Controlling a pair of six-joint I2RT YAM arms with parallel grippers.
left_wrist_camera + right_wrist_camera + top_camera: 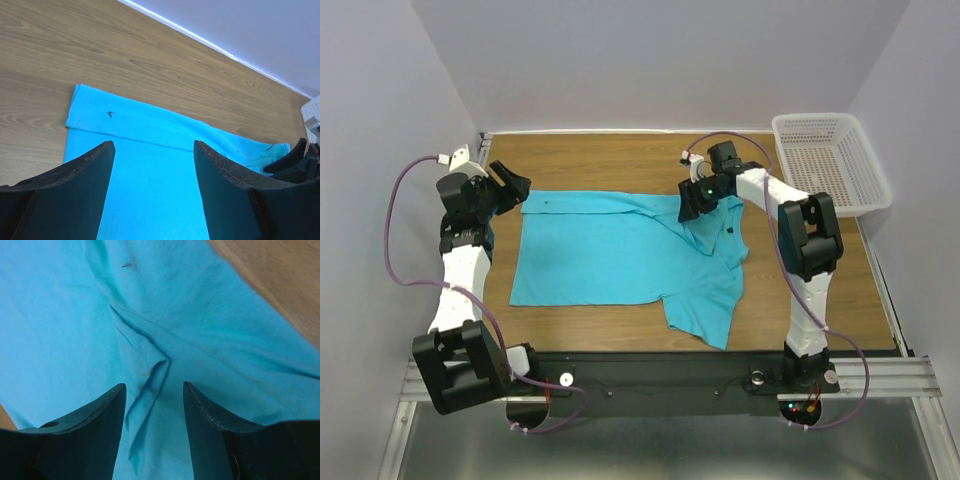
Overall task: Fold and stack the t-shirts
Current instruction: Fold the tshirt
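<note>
- Turquoise t-shirt lies spread on the middle of the wooden table, its far edge folded over in a strip. One loose part trails toward the near edge on the right.
- The left arm rises from its base at the near left and runs forward along the table's left side, wrist bent inward. The left gripper sits at the shirt's far left corner.
- In the left wrist view that gripper is released, its jaws wide apart above the cloth with nothing between them.
- The right arm stands with its elbow high over the right side, forearm angled back to the left. The right gripper points down at the shirt's far right part.
- From its wrist camera the right gripper is parted, straddling a raised crease without pinching it.
- Whether its fingertips touch the cloth cannot be told.
- From above, the right gripper hides the cloth under it.
- A white mesh basket sits at the far right.
</note>
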